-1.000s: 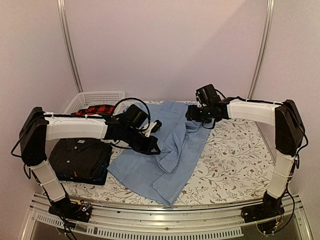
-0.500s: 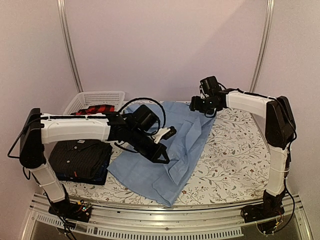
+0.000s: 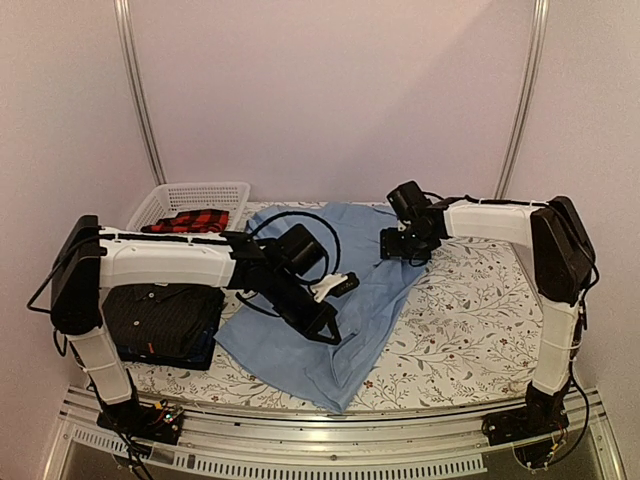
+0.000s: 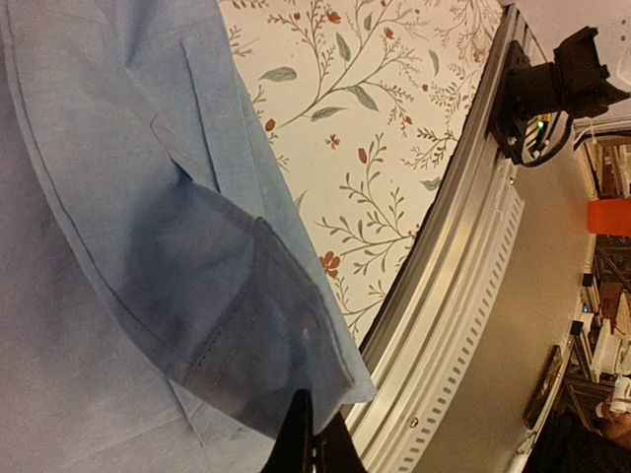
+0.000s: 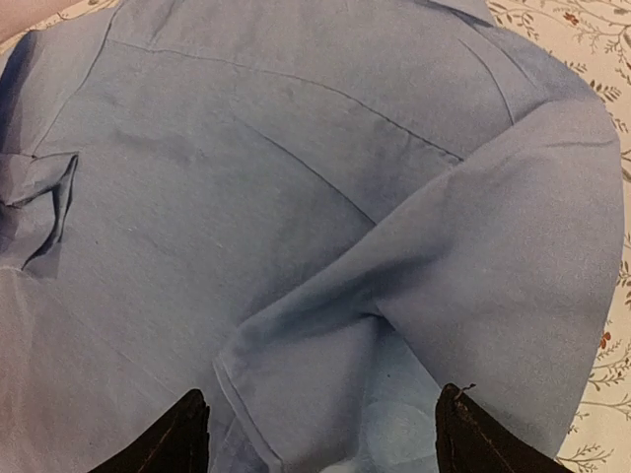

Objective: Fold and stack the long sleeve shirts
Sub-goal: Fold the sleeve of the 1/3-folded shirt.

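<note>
Three long sleeve shirts in all. One light blue shirt [image 3: 300, 355], spread open to the right of the white basket [image 3: 195, 192]. One black pinstriped shirt [image 3: 160, 310], folded, in front of the basket. One darker folded shirt [image 3: 205, 350] under it, only its edge showing. One basket, with one red-and-black plaid cloth [image 3: 190, 220] inside. Two grippers: left gripper [image 3: 325, 328] and right gripper [image 3: 403, 248]. One floral table cover [image 3: 470, 310].
</note>
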Motion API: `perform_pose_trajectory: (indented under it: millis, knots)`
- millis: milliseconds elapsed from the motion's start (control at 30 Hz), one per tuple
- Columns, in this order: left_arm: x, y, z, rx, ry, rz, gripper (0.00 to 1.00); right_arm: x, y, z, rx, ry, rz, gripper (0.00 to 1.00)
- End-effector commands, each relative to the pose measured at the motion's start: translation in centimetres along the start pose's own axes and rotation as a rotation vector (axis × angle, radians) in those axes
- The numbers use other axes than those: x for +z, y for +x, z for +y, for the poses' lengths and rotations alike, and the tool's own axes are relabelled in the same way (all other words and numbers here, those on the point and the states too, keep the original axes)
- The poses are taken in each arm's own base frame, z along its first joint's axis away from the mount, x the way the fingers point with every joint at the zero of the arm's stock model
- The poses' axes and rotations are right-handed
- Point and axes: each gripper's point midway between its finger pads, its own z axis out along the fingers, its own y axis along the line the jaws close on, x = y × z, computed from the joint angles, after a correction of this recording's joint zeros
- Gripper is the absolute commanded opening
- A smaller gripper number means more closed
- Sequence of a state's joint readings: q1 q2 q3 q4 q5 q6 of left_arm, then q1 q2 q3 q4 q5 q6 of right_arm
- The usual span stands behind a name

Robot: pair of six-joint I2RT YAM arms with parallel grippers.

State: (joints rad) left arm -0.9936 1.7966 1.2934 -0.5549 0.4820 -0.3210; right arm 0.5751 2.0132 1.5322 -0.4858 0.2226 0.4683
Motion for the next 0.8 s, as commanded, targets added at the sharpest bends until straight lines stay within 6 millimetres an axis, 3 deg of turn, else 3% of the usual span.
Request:
perform_pose_trajectory:
  millis: [0,133,300,533,767]
  knots:
    - [0.5,-0.1,-0.1,0.004,0.003,0.009,0.0,-3.5,-0.9,-3.1,0.107,0.016,-0.076,0.77]
    - [0.6,-0.2,0.1,-0.002,0.0,0.008,0.0,-6.1,-0.9,-4.2,0.169,-0.042,-0.13,0.77]
    - [0.6,-0.4,0.1,-0.006,-0.002,0.002,0.0,-7.1,-0.6,-6.2,0.232,-0.072,-0.152,0.79]
    - [-0.1,-0.9,-0.2,-0.009,0.01,-0.016,0.0,-5.5,-0.3,-7.4,0.303,-0.176,-0.12,0.8]
    - [-0.9,-1.6,-0.4,-0.019,0.027,-0.038,0.0,-2.3,0.4,-8.0,0.365,-0.25,-0.064,0.7]
